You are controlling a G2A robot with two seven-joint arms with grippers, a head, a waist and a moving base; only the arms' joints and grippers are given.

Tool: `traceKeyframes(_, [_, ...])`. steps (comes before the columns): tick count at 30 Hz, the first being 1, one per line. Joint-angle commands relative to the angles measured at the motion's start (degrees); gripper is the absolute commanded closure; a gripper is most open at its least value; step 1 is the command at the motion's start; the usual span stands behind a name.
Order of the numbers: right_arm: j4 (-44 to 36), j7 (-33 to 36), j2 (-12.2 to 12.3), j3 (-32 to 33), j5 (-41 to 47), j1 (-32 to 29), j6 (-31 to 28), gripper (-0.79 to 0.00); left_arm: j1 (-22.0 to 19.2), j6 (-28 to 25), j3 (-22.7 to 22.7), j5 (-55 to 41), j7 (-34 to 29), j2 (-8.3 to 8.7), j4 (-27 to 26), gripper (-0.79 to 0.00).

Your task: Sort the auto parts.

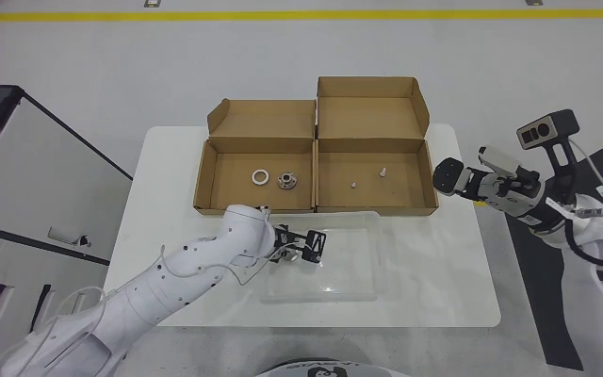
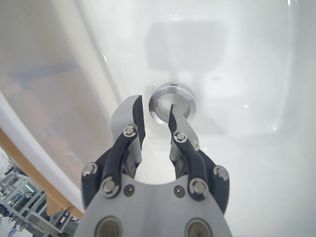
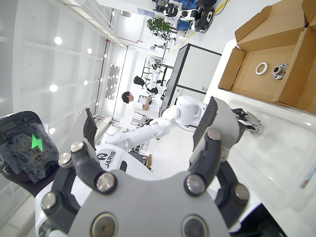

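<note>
A silver metal ring (image 2: 172, 99) lies on the floor of the clear plastic tray (image 1: 325, 287). My left gripper (image 2: 154, 109) is down in the tray and open, one fingertip (image 2: 172, 114) over the ring's hole and the other outside its wall. In the top view the left gripper (image 1: 314, 247) sits at the tray's left part. My right gripper (image 1: 441, 176) hangs open and empty off the right end of the right box, its fingers (image 3: 208, 114) wide apart. The left cardboard box (image 1: 212, 184) holds a ring (image 1: 259, 176) and a flanged hub (image 1: 285, 179).
The right cardboard box (image 1: 419, 184) holds two small bolts (image 1: 352, 185) (image 1: 383, 172). Both boxes stand side by side behind the tray with lids folded back. A dark-framed cabinet (image 1: 38, 179) stands left of the table.
</note>
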Motion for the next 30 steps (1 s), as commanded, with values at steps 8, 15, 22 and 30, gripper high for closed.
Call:
traceKeyframes(8, [0.00,0.00,0.00,0.00,0.00,0.00,0.00,-0.785,-1.84,1.43,2.02,-2.65,-1.42,0.87,-0.91,-0.277])
traceKeyframes(15, [0.00,0.00,0.00,0.00,0.00,0.00,0.00,-0.785,-2.30,1.90,1.97,-2.78,-1.61,0.86,-1.16,-0.271])
traceKeyframes(22, [0.00,0.00,0.00,0.00,0.00,0.00,0.00,-0.785,-2.07,2.37,2.49,-1.56,-0.23,0.48,-0.44,-0.274])
traceKeyframes(30, [0.00,0.00,0.00,0.00,0.00,0.00,0.00,-0.785,-1.95,2.58,2.79,-0.07,0.75,0.12,0.76,-0.274])
